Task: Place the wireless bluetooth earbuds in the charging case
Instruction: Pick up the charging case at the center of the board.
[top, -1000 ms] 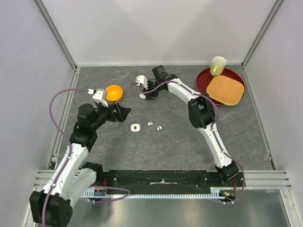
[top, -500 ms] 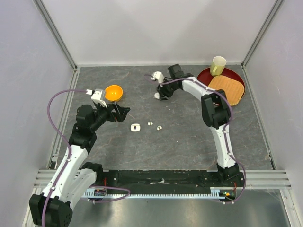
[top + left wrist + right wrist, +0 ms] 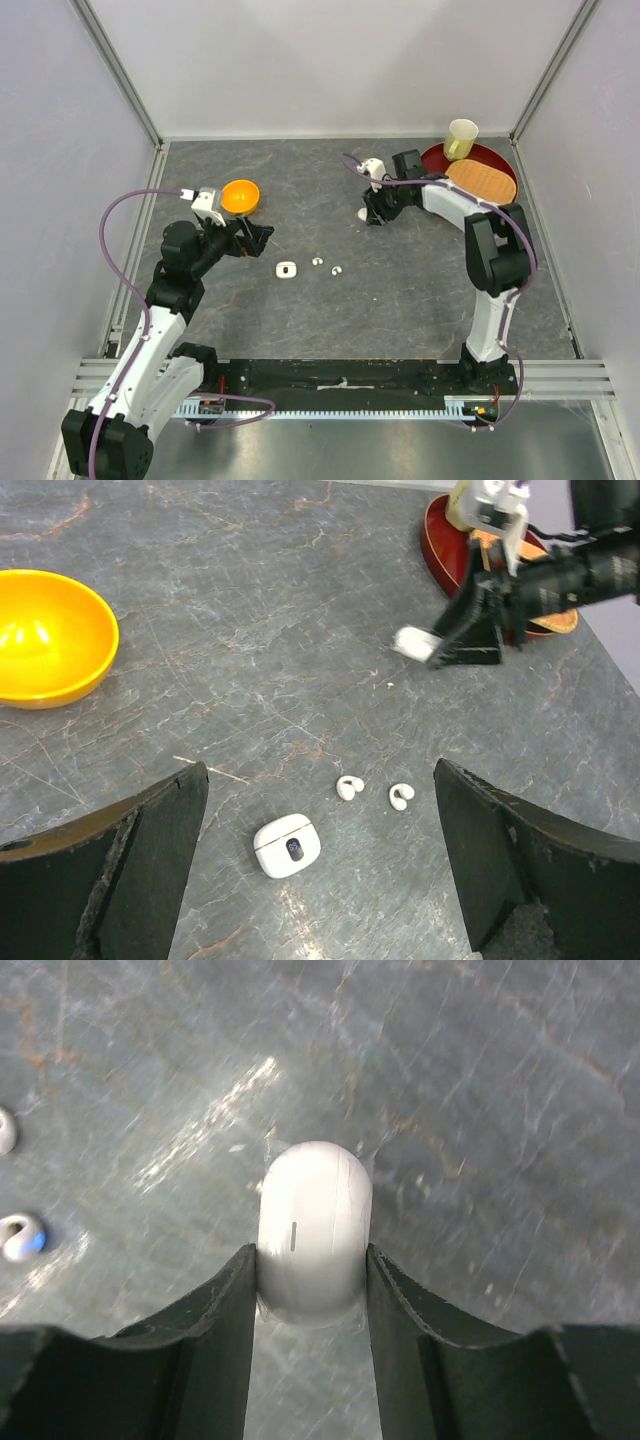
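My right gripper (image 3: 368, 211) (image 3: 312, 1260) is shut on a small white charging case (image 3: 313, 1228) (image 3: 412, 643), holding it by its sides low over the grey table, left of the red tray. A second white case (image 3: 286, 269) (image 3: 286, 845) with a dark display lies on the table. Just to its right lie two tiny white earbuds, one (image 3: 318, 262) (image 3: 349, 787) nearer the case and the other (image 3: 337, 269) (image 3: 401, 796) beyond it. Both appear at the left edge of the right wrist view (image 3: 20, 1237). My left gripper (image 3: 262, 237) (image 3: 320, 776) hangs open above and left of them, holding nothing.
An orange bowl (image 3: 241, 196) (image 3: 45, 635) sits behind the left gripper. At the back right a red tray (image 3: 428, 168) carries a wooden board (image 3: 480, 184) and a pale yellow cup (image 3: 461, 138). Walls and metal rails enclose the table.
The right arm has swung to the right and slightly nearer with the white case in its grip. The left arm has hardly moved.
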Controlling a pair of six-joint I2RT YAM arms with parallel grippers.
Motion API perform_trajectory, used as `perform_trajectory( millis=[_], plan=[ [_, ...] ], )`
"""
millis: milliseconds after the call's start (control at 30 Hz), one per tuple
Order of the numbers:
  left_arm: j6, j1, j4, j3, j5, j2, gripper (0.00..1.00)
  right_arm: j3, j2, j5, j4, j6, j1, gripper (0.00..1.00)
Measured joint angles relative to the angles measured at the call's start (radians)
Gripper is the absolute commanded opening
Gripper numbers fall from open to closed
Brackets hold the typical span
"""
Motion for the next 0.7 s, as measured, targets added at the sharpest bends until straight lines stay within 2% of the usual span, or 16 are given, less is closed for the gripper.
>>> perform_trajectory(
  millis=[200, 400, 700],
  plan=[
    [-0.023, 0.0, 0.006, 0.0, -0.021, 0.004, 1.0, -0.251, -0.248, 0.005, 0.104, 0.061, -0.003, 0.0],
    [-0.067, 0.0, 0.041, 0.0, 0.036, 0.05, 1.0, -0.476, -0.475, 0.012, 0.253, 0.095, 0.037, 0.0],
    [-0.235, 0.0, 0.333, -0.068, 0.282, 0.15, 1.0, -0.702, -0.695, 0.078, 0.474, 0.063, 0.23, 0.0]
  ],
)
